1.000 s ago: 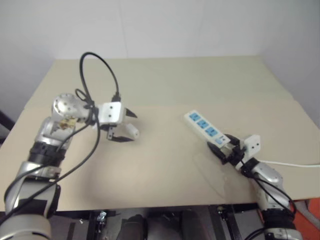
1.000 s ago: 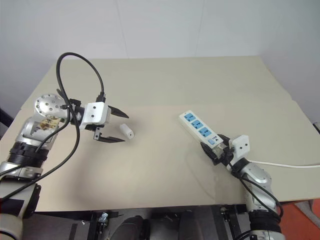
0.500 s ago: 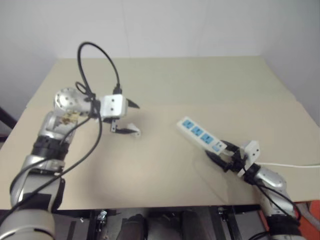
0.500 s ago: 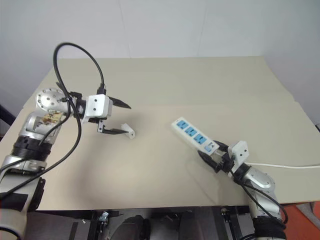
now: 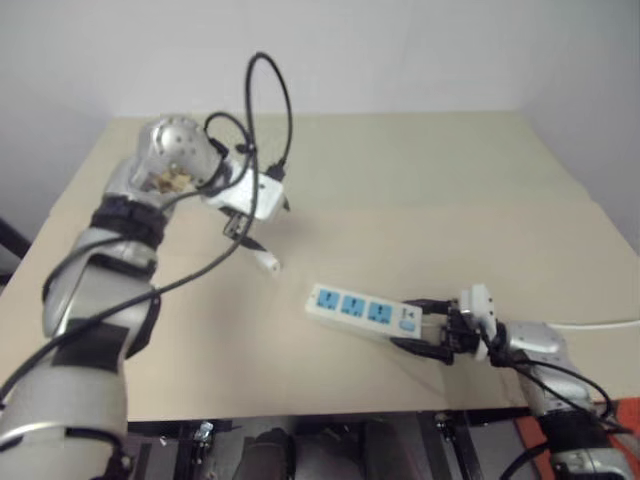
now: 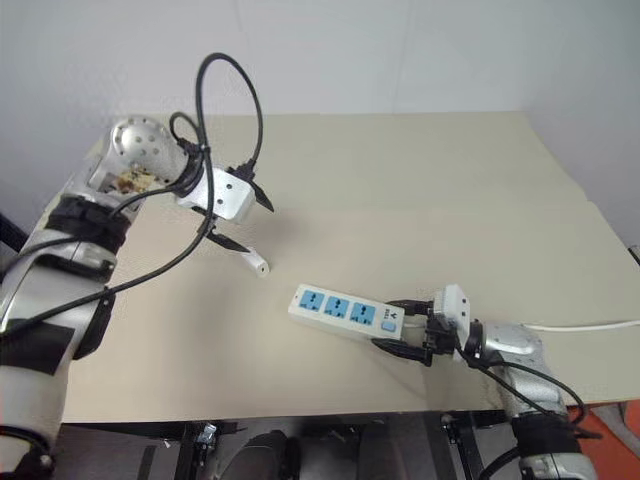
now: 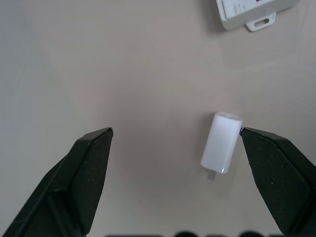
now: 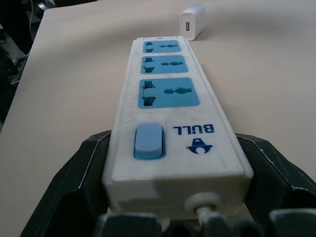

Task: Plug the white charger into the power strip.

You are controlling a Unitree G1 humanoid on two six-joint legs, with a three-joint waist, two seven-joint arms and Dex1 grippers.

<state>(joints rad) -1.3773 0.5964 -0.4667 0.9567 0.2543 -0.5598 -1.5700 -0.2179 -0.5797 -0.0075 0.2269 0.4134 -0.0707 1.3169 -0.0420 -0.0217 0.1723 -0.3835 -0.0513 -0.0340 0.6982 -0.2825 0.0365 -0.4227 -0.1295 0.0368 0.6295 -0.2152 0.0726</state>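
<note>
One beige table [image 5: 400, 180], white wall [image 5: 350, 50]

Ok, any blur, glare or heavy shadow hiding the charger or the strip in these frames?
Left wrist view: the white charger is sharp, with a soft shadow; the black fingers are softer. Right wrist view: the power strip has crisp lettering and no glare; the charger behind is slightly soft. Eye views: even light, faint shadows on the table.

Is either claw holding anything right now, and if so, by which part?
The right claw holds the power strip by its switch-and-cord end, one finger on each long side. The left claw is open above the white charger, not gripping it.
</note>
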